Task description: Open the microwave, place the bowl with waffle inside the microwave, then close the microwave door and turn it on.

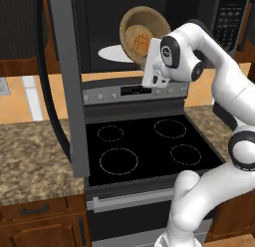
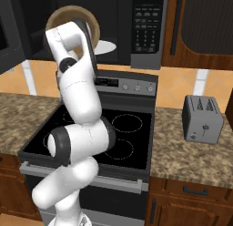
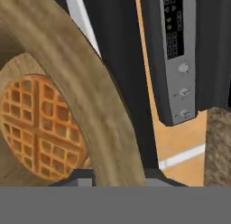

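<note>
One bowl (image 1: 144, 29), tipped on edge with one waffle (image 1: 140, 42) inside, hung at the open microwave (image 1: 149, 22) mouth, the gripper (image 1: 148, 66) clamped on its rim; four burners below.

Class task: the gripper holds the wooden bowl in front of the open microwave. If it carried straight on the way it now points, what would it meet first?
Probably the white round turntable plate inside the wide grey microwave. The gripper holds the tan-brown wooden bowl, tilted with the orange-brown waffle inside, toward the open cavity. Depth is unclear.
</note>
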Controlling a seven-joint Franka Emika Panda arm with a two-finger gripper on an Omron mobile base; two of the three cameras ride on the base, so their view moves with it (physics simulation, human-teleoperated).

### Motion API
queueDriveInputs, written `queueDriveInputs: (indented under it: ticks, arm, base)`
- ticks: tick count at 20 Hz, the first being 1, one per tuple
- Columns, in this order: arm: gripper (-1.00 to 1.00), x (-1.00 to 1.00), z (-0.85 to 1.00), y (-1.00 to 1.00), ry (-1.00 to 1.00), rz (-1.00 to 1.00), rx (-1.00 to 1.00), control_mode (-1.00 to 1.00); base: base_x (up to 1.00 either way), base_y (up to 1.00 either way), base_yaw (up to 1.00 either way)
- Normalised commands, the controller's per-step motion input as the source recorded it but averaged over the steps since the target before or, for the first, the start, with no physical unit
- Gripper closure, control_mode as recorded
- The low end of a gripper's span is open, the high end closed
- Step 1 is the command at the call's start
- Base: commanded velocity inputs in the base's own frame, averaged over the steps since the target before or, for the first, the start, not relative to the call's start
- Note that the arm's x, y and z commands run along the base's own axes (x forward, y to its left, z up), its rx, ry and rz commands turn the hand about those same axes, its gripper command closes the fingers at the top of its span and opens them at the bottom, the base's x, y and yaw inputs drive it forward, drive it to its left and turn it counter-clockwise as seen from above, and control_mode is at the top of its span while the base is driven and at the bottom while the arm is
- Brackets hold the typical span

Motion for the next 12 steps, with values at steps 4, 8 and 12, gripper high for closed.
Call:
queueDriveInputs:
  ticks: [4, 8, 12]
  arm:
    - [1.0, 1.0, 1.0, -0.07, 0.42, -0.15, 0.0, -1.0]
    - [1.0, 0.95, 1.0, -0.14, 0.43, -0.17, 0.0, -1.0]
    - [-1.0, 0.65, 0.32, -0.01, 0.38, -0.16, 0.0, -1.0]
  base:
    - [0.0, 0.0, 0.0]
    - [0.0, 0.0, 0.0]
    - [0.0, 0.0, 0.0]
